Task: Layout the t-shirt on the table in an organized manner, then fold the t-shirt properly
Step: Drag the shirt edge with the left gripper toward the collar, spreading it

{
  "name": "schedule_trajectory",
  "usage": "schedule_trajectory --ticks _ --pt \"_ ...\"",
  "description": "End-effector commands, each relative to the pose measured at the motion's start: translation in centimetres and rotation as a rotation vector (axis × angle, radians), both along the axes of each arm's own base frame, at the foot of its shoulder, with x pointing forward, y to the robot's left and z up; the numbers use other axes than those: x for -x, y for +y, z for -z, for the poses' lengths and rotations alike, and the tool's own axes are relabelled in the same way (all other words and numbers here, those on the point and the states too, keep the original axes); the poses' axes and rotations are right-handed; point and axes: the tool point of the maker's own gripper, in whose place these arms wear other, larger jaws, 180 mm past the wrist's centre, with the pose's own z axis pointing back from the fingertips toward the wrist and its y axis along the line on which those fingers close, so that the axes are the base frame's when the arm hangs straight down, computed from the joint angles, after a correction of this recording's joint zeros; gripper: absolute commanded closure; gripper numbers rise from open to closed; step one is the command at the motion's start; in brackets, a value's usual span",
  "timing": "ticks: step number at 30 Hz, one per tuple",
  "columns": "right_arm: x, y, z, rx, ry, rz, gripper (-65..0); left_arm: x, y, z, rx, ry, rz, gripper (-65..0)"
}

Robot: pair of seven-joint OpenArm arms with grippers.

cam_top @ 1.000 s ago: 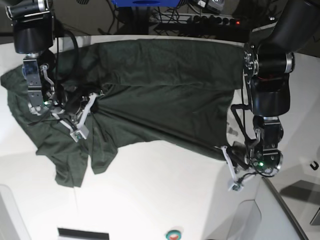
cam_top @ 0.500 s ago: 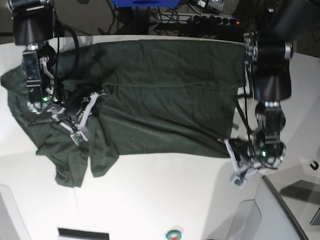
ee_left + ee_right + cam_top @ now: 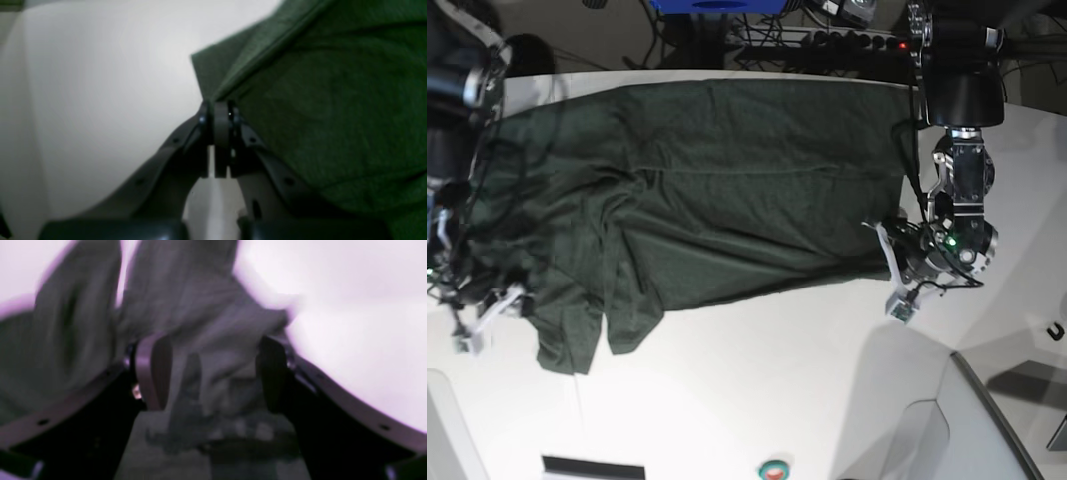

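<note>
**Shirt spread wide, one corner pinched, the other let go**

White and broad, the table (image 3: 757, 390) fills your base view, its front half bare. Across its far half you see the t-shirt (image 3: 727, 190), dark green, stretched flat from side to side, with a rumpled, bunched part hanging toward you at that view's left. Your left gripper (image 3: 218, 110) sits at the shirt's near corner on the base view's right; its jaws are pressed together with the hem of the cloth pinched between them. Your right gripper (image 3: 213, 373) is at the rumpled end; its jaws stand apart, with loose, blurred folds of the shirt lying between the fingers (image 3: 155, 370) but not clamped.
</note>
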Motion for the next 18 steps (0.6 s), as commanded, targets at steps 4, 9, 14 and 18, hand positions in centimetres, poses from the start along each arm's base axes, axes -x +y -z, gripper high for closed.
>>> schedule_trajectory --ticks 4,9,14,18 --pt "-0.1 -2.5 -0.6 0.023 -0.037 0.031 -34.8 -3.6 0.7 -2.9 -0.001 -0.089 -0.028 0.0" --pt "2.1 -3.7 0.9 0.008 -0.007 0.073 -34.8 -7.2 1.6 -4.5 0.031 -0.159 -0.116 0.0" --pt "4.9 -4.7 2.4 0.009 0.028 0.108 -34.8 -9.3 1.6 -5.3 0.056 -0.170 -0.127 0.0" --pt "6.2 -4.9 1.6 0.060 0.002 0.085 -35.0 -9.4 1.7 -4.7 0.059 -0.147 -0.134 0.0"
